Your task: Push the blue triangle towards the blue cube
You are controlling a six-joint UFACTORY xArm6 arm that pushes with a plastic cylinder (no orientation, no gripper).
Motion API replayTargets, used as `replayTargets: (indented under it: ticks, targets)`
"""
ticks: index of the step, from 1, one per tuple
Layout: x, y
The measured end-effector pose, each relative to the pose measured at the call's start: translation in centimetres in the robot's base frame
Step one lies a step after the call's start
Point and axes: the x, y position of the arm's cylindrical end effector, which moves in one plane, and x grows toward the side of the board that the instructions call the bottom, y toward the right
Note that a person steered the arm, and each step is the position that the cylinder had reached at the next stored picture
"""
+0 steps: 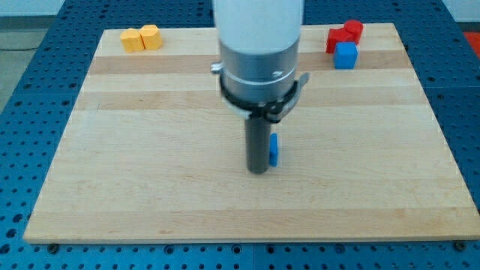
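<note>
Item: blue triangle [274, 149], mostly hidden, only a narrow blue sliver showing just to the view's right of my tip [259, 171], near the middle of the table [150, 187]; contact looked likely but could not be confirmed. Claw: none fitted, so no opening or hold could be told; the arm ended in a plain dark rod under a broad white and grey housing. Target: blue cube [345, 55], well apart, toward the view's top right, touching or just beside two red blocks [343, 35] of unclear shape. Also present: two yellow blocks [142, 37], side by side at the view's top left, well clear of the work. Risk, as judged: the tip sat level with the triangle, not below it, so a push upward and rightward could graze one edge, spinning the piece or letting it slip off; an overlong push could crowd the red blocks.
</note>
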Motion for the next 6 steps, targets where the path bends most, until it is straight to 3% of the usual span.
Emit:
replayTargets:
  ticks: [2, 6]
  targets:
    - [-5.2, 4.9]
    - [-14.4, 8.2]
